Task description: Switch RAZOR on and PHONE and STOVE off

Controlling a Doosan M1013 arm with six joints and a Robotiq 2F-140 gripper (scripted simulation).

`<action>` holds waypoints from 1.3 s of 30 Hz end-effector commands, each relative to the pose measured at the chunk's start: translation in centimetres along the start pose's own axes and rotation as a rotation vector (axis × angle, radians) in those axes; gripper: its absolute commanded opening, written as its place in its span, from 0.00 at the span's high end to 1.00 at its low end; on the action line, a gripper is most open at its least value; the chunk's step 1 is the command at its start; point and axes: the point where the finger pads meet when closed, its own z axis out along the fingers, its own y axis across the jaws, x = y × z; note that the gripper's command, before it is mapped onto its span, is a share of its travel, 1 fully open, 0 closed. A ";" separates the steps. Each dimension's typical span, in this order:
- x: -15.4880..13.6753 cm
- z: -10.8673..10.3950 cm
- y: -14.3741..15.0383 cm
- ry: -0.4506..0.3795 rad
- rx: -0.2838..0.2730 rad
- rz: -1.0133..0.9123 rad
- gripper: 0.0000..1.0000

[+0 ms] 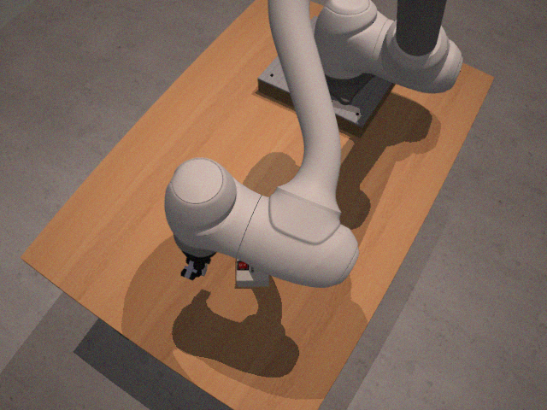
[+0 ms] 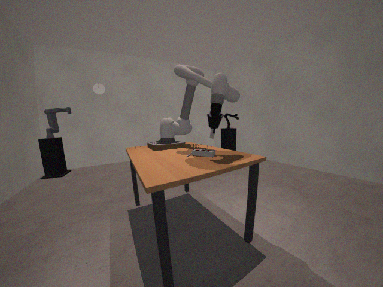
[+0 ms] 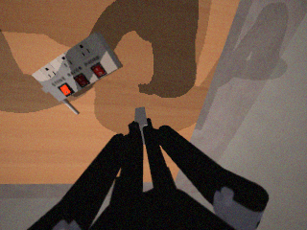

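The power strip (image 3: 77, 67) lies flat on the table (image 1: 132, 145), the right way up. It has three switches in a row. The switch at the end next to the cord (image 3: 72, 106) glows bright orange. The other two look dark red. The words by the switches are too small to read, so I cannot tell which one is RAZOR, PHONE or STOVE.

The gripper (image 3: 140, 126) hangs above the table, near the power strip but not touching it. Its two fingers are pressed tight together with nothing between them, making one thin tip for poking.

Here is what could go wrong. The switches sit close to each other, so a tip that comes down a bit off could press the wrong one, or two at once. In the top view the big arm (image 1: 265, 229) covers most of the power strip, so it is hard to check the aim from there.

The power strip looks light and nothing holds it down. A push that comes from the side could slide it or tip it over. A hard, quick poke could also leave a switch rocking.
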 end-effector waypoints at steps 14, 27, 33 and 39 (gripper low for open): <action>-3.5 4.8 -10.1 -0.001 -0.010 -0.535 1.00; -3.5 5.0 -10.4 -0.002 -0.010 -0.550 1.00; -3.5 5.0 -10.4 -0.002 -0.010 -0.550 1.00; -3.5 5.0 -10.4 -0.002 -0.010 -0.550 1.00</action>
